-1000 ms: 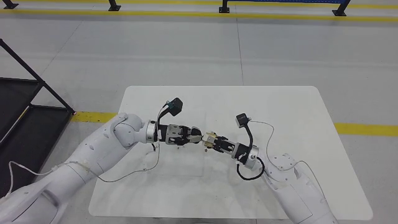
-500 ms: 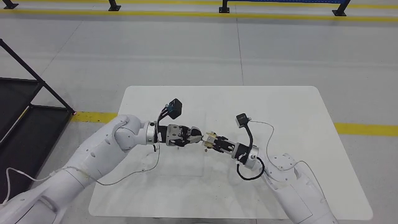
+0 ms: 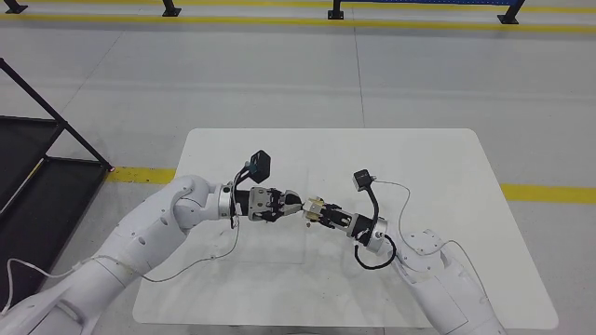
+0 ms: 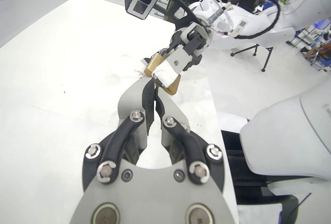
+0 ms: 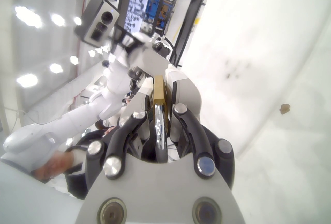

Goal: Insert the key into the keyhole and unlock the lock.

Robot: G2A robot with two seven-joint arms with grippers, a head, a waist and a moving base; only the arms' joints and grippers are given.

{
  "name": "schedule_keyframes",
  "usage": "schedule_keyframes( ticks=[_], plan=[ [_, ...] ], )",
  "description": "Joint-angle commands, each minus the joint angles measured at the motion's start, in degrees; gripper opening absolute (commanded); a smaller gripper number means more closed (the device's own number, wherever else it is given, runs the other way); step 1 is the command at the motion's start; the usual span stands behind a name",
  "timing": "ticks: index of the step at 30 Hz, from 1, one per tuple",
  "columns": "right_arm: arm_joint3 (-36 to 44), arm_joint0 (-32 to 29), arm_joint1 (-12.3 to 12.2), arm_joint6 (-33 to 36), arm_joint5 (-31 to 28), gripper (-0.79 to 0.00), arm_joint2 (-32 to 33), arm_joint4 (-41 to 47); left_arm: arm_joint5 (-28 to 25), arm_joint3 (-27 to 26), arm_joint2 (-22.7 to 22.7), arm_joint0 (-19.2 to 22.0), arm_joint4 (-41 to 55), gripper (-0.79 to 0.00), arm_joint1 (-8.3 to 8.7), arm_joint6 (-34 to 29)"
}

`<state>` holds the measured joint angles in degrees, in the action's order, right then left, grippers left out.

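Over the mid-bench point(image 3: 419, 158) the right claw point(image 5: 161, 92) clamps the lock point(image 4: 173, 86), long axis left-right, keyhole end facing the left claw point(image 4: 153, 89), which is pinched shut with tips touching it; the key is hidden in its grip.

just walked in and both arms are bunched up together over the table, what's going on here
The right gripper is clamped on a brass padlock, holding it over the white table. The left gripper is shut, with its tips right at the padlock's end away from the shackle. What it pinches is hidden between its pads, so whether a key has gone in cannot be told.
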<state>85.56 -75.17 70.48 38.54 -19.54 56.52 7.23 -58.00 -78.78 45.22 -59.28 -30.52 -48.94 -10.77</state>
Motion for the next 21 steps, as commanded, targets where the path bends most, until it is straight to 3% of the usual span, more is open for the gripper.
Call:
schedule_keyframes(
  ticks=[1, 21],
  plan=[
    [0.0, 0.0, 0.0, 0.0, 0.0, -0.785, 0.0, 0.0, 0.0, -0.2, 0.3, -0.3, -1.7, -0.785, -0.02, 0.9],
    [0.0, 0.0, 0.0, 0.0, 0.0, -0.785, 0.0, 0.0, 0.9, -1.9, 3.4, -2.9, -11.3, -0.785, -0.83, 6.8]
  ],
)
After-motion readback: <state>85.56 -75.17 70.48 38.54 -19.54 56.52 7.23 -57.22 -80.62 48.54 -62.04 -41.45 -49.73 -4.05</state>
